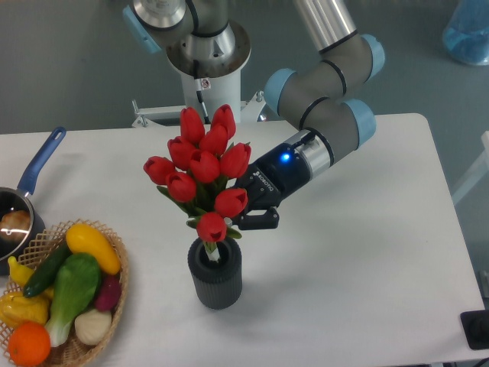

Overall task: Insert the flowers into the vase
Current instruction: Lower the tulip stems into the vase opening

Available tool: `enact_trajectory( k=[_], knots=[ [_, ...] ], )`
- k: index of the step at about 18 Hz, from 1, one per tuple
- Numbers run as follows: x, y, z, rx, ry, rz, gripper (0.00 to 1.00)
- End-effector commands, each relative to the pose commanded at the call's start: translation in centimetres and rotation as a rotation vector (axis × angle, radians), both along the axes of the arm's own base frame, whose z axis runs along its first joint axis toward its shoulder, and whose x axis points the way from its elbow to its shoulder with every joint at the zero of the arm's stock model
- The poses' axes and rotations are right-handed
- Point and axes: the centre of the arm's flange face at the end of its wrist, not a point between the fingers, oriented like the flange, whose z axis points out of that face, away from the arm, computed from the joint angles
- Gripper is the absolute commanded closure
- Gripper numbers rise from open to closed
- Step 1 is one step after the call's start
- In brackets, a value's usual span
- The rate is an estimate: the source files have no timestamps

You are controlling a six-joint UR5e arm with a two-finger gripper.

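The flowers (200,168), a bunch of red tulips with green leaves, stand upright above the vase (215,276), a dark grey ribbed cylinder near the table's front centre. Their stem ends reach into the vase's round opening. My gripper (246,208) comes in from the right, just above the vase's rim, and is shut on the flowers at the stems. The lowest buds hide the inner finger and the exact grip point. A blue light glows on the wrist.
A wicker basket (114,294) of fake vegetables and fruit sits at the front left. Behind it, at the left edge, is a pot with a blue handle (38,162). The robot base (208,69) stands at the table's back.
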Motion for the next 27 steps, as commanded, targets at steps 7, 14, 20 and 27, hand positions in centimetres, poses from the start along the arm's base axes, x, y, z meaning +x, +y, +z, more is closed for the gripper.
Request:
enact_trajectory(
  k=[7, 14, 20, 27],
  knots=[
    [-0.2, -0.2, -0.6, -0.007, -0.01, 0.005, 0.83],
    [-0.6, -0.3, -1.1, -0.008, -0.016, 0.009, 0.83],
    [-1.4, -0.3, -3.1, -0.022, -0.049, 0.017, 0.83],
    [-1.6, -0.3, -4.0, -0.01, -0.079, 0.014, 0.83]
  ],
)
